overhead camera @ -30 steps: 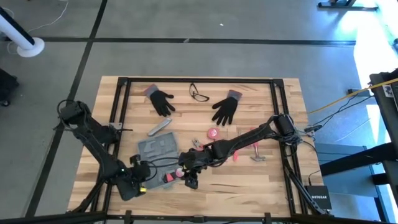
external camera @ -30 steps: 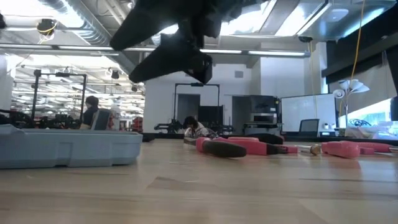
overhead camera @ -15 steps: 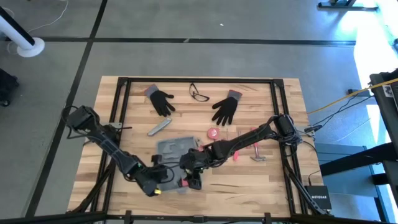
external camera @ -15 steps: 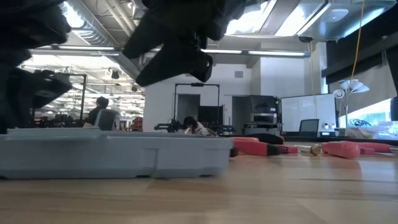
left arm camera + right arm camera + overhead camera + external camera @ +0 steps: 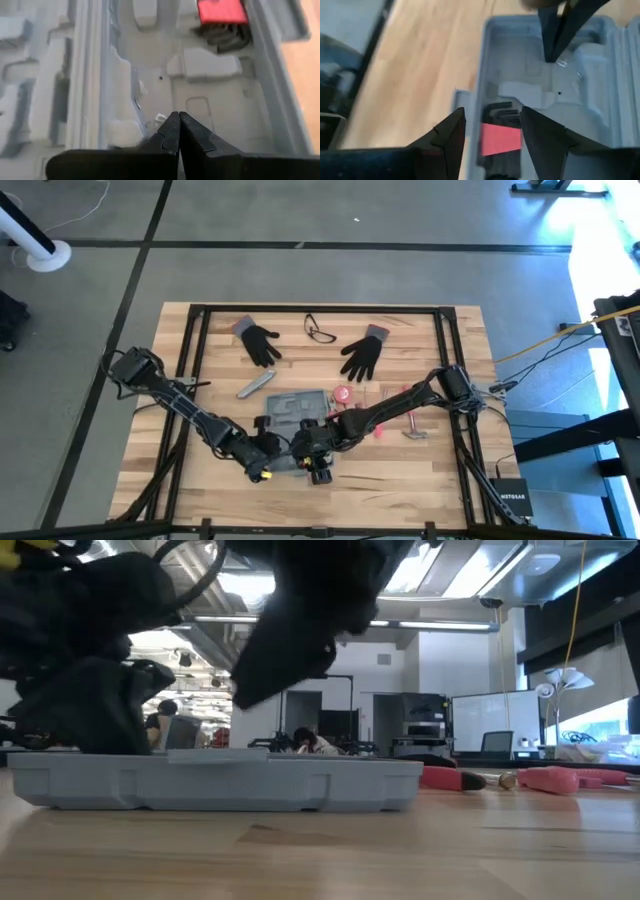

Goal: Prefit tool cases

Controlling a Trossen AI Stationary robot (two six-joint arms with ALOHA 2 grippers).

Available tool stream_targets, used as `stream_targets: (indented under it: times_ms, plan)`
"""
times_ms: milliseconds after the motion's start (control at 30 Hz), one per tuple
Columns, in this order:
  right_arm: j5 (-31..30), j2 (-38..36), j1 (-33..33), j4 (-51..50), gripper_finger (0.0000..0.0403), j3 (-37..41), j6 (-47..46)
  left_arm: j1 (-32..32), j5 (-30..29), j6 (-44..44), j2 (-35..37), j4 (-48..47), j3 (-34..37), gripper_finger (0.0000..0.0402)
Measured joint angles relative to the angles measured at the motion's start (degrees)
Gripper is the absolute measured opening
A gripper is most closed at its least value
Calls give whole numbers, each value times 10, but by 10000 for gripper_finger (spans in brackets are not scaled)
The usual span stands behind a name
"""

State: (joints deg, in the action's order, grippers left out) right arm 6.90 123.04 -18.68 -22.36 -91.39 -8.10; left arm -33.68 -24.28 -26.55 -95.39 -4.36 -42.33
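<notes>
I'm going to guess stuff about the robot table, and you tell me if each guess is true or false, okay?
1. The left gripper is shut, inside the grey tool case. True.
2. The right gripper is shut tight. False: its fingers stand apart over the case.
3. Two black gloves lie on the table. True.
4. The glasses are inside the case. False: they lie between the gloves.
5. Something red sits in the case. True.

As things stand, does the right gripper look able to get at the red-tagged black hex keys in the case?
Probably yes: the right gripper, fingers open, hovers over the red-tagged black hex keys in the blue-grey plastic tool case; nothing lies between.
</notes>
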Motion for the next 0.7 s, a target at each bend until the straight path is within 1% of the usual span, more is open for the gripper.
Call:
stream_targets:
  times_ms: [233, 367, 400, 433, 567, 700]
  plan:
    - [-7, 25, 3, -2, 182, 1, 17, 1, -1, -1, -1, 4, -6, 0]
    - [-46, 26, 4, 4, 182, 1, 39, 1, -1, -4, -1, 2, -6, 0]
    - [-48, 26, 4, 8, 182, 1, 43, 1, -1, -7, -1, 2, -6, 0]
    - [-46, 26, 4, 15, 182, 1, 48, 1, -1, -13, -1, 4, -5, 0]
    - [-3, 34, 3, 35, 182, -1, 89, 1, -3, -25, -1, 3, -2, 0]
    - [1, 45, 3, 41, 182, -2, 99, 5, -4, -32, -1, 5, -2, 0]
